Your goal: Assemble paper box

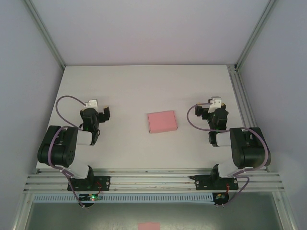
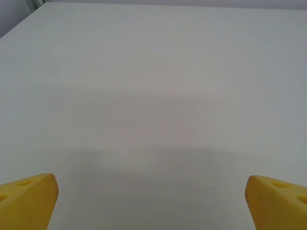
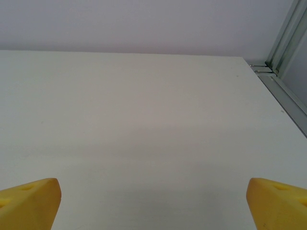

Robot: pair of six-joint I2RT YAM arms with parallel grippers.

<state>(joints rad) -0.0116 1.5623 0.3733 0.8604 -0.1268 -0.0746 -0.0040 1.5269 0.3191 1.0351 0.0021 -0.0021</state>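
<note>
Out on the desk [image 1: 124, 86], the paper box [image 1: 161, 122] lies flat between left fingers [image 2: 29, 199] and right fingers [image 3: 29, 200], both pairs spread wide, long side left-right, slightly nearer the right.

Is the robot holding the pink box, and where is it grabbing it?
Nothing is held. The left tool and right tool are both open, and the paper box lies untouched on the table between them.
</note>
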